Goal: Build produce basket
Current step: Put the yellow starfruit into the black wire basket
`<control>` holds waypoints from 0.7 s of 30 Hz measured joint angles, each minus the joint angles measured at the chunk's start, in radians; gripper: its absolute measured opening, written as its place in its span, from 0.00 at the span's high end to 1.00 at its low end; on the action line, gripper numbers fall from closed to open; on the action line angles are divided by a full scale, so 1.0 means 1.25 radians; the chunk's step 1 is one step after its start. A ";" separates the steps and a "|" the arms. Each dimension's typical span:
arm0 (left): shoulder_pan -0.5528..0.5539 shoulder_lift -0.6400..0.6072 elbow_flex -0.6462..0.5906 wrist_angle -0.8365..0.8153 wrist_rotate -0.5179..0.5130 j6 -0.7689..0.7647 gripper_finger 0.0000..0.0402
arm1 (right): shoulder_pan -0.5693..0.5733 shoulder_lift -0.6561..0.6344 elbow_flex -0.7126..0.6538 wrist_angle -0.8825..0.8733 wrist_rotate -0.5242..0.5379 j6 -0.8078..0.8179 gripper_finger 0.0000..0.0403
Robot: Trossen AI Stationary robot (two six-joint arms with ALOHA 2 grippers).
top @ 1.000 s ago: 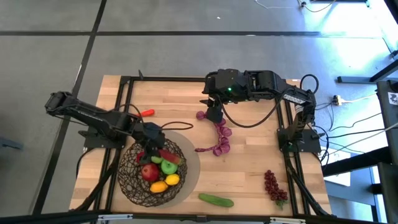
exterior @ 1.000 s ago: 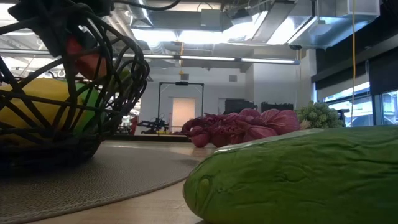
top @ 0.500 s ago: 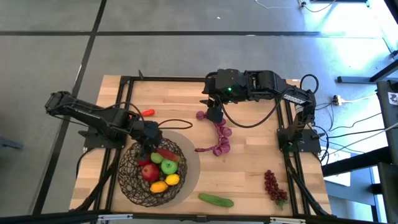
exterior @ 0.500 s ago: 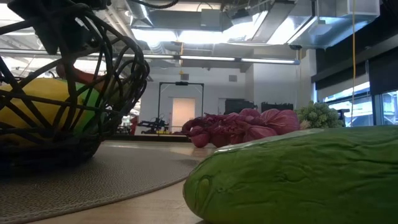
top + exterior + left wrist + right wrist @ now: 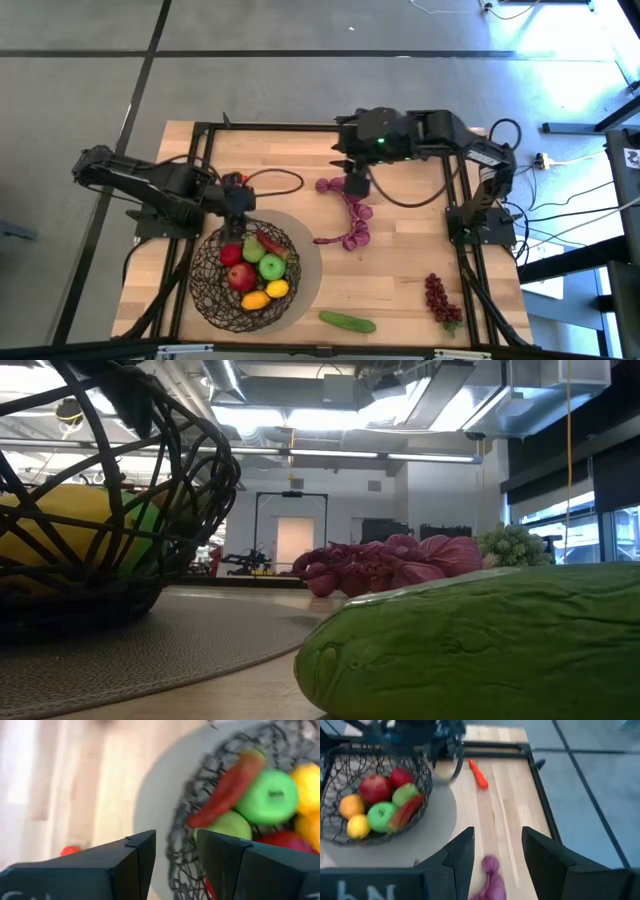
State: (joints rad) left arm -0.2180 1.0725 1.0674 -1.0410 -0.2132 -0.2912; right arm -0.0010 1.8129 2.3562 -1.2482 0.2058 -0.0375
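Note:
The dark wire basket (image 5: pixel 215 290) stands on a grey round mat (image 5: pixel 308 262). In it lie red and green apples, yellow and orange fruits and a red chili (image 5: pixel 268 245); the left wrist view shows the red chili (image 5: pixel 227 787) lying across the green apples. My left gripper (image 5: pixel 238 200) hovers open over the basket's far rim (image 5: pixel 187 845). My right gripper (image 5: pixel 355 183) is open above the far end of the purple onion string (image 5: pixel 352 218). That end of the purple onion string (image 5: pixel 490 865) shows between its fingers.
An orange carrot (image 5: pixel 236 181) lies on the table behind the basket, by a black cable. A cucumber (image 5: pixel 347 321) lies near the near edge and fills the low view as cucumber (image 5: pixel 480 650). Dark-red grapes (image 5: pixel 440 298) lie near the right. Bare wood lies between.
My left gripper has drawn back out of the basket, up and toward the far-left. The red chili seen high in the basket has sunk among the fruit and rests there. My right gripper has shifted slightly toward the table's right, over the purple onions.

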 joint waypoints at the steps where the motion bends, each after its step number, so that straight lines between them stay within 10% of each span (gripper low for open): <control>1: 0.005 -0.001 0.010 -0.007 -0.016 -0.016 0.67 | 0.000 -0.009 0.000 -0.022 0.000 0.004 0.61; 21: 0.184 -0.112 0.026 -0.005 -0.101 -0.190 0.67 | -0.071 -0.058 -0.044 -0.256 -0.040 0.311 0.61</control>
State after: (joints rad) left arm 0.0114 0.9326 1.1004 -1.0470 -0.3393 -0.5291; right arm -0.0895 1.7405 2.3013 -1.5676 0.1557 0.3509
